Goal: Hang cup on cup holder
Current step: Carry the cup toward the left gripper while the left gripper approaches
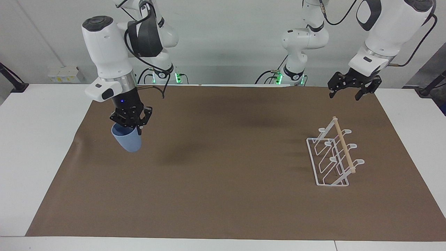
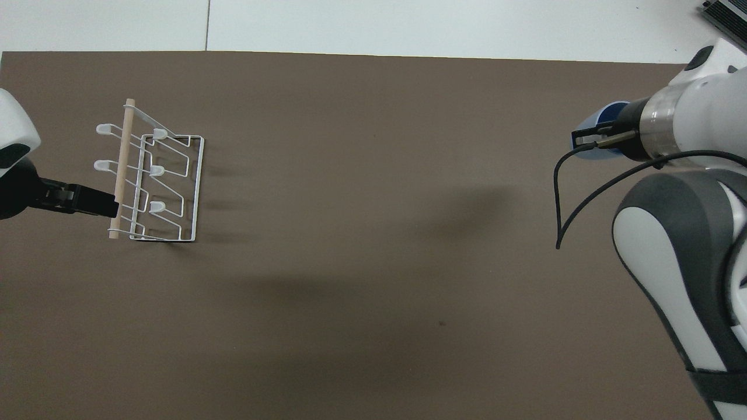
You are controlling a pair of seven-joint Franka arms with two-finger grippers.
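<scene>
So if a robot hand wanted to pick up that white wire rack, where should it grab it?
Probably the wooden dowel along the top of the cup holder, coming straight down from above. It is the highest part, bare and thicker than the wires. The left gripper waits open over the mat; the right gripper holds the cup.
</scene>
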